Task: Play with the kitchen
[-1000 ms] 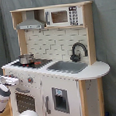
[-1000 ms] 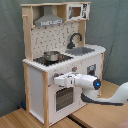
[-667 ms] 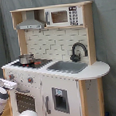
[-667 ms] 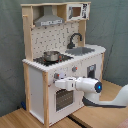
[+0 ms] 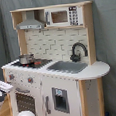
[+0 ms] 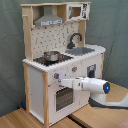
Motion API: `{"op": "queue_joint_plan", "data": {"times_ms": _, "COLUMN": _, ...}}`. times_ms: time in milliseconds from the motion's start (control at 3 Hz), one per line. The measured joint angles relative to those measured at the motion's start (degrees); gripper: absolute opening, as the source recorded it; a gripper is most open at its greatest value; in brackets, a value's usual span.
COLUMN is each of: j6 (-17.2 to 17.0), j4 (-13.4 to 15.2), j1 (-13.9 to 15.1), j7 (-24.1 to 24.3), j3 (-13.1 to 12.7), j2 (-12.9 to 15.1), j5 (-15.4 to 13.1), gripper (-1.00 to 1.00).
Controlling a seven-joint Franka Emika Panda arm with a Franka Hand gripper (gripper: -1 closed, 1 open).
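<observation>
Kitchen: the tall white and light-wood toy play kitchen (image 6: pixel 62 60) stands upright on the wooden floor (image 6: pixel 20 119) against a grey curtain (image 5: pixel 107 34). In the second exterior view its oven side faces the arm.

Arm: in the second exterior view I have the white arm (image 6: pixel 92 85) reaching in from the second exterior view's right, just below the knob row. In the first exterior view only a white piece of it shows at the left edge.

Gripper: the gripper (image 6: pixel 56 76) sits right at the oven front, just beside the red knobs (image 6: pixel 74 69) and above the oven door (image 6: pixel 64 96). I cannot tell whether it is apart or together, nor whether it touches the panel.

Step in hand, as I judge it: working a knob or the handle at the top of the oven door.

Doing it well: I would creep in slowly and square to the panel, since a skewed approach could slide off a small knob. For the door I would pull along its hinge arc, not straight out, so the toy is not dragged.

Watch: the small metal pot (image 5: pixel 26 58) on the black stovetop (image 5: pixel 34 62) is loose and near the edge above my wrist, so I would keep the arm low.

Clear of me: the grey sink (image 5: pixel 70 66), black curved faucet (image 5: pixel 78 50) and small microwave (image 5: pixel 60 16) are well apart from the gripper.
</observation>
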State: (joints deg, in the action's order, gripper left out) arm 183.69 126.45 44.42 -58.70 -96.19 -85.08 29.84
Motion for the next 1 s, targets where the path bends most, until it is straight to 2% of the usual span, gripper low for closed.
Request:
{"op": "queue_joint_plan", "data": {"times_ms": 333, "j6": -3.0, "j4": 2.1, "j1": -2.4, "j7": 0.8, "j3": 4.6, "j2": 0.5, "j5": 1.1, "gripper": 1.0}}
{"op": "queue_joint_plan", "data": {"times_ms": 667, "j6": -6.7, "j4": 1.2, "j1": -1.8, "j7": 0.1, "j3": 8.9, "j2": 0.9, "j5": 1.0, "gripper": 1.0}}
{"op": "queue_joint_plan", "data": {"times_ms": 1000, "j6": -11.6, "j4": -1.0, "j1": -0.3, "j7": 0.3, "j3": 13.2, "j2": 0.9, "j5": 1.0, "gripper": 1.0}}
